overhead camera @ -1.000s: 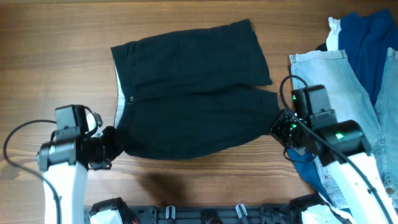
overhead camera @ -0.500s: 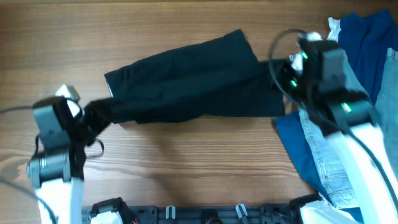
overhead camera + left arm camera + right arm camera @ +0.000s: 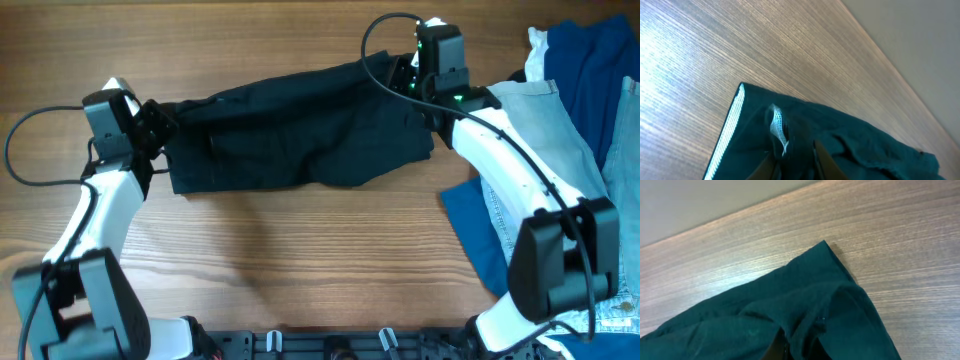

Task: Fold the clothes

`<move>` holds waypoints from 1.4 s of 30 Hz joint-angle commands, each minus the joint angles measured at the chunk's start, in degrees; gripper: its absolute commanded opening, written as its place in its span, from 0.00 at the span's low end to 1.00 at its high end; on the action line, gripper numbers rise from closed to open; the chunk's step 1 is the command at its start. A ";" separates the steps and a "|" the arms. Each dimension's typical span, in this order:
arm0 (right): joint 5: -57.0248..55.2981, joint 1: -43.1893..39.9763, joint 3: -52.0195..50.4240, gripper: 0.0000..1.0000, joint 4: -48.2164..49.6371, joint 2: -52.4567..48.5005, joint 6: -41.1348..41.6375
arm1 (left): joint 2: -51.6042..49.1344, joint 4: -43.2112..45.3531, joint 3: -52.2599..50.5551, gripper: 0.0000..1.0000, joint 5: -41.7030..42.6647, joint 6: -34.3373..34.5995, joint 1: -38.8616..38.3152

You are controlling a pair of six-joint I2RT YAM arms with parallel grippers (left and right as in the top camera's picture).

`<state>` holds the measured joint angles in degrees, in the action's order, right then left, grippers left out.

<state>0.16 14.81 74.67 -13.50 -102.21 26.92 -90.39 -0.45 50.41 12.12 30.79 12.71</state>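
Observation:
The black shorts lie folded in half lengthwise across the far middle of the table. My left gripper is opening at their left end; the left wrist view shows dark cloth and a white edge strip between my fingers. My right gripper is shut on their right end; the right wrist view shows cloth bunched between the fingers. Light-blue jeans and dark blue cloth lie at the right.
More dark blue cloth lies under the jeans by the right arm. The bare wooden table stretches in front of the shorts. A dark rail runs along the near edge.
Both grippers carried the near edge of the shorts away from the front, over to the far edge, folding the shorts in half. Both arms now reach to the far side.

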 commanded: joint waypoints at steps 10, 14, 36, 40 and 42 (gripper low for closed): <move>1.16 -3.08 0.72 1.00 -8.33 -4.28 0.26 | -1.84 3.50 0.87 0.80 13.86 -0.50 1.70; 3.91 -3.21 0.70 1.00 -22.84 -4.28 2.12 | -1.97 -17.00 0.87 0.83 7.13 -4.76 1.66; 7.76 -2.80 0.63 0.66 -31.65 -5.33 0.33 | -3.58 -20.33 0.85 0.77 0.44 -4.85 0.98; 8.76 -2.45 0.63 0.65 -31.52 -9.03 0.70 | -5.46 -19.06 0.83 0.77 1.46 -4.85 -1.16; 8.94 -2.45 0.63 0.65 -31.52 -10.34 0.70 | -6.01 -18.78 0.83 0.77 2.40 -4.87 -3.02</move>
<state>7.79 11.97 75.13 -45.08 -110.17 27.33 -95.07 -19.68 51.18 13.21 26.20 12.03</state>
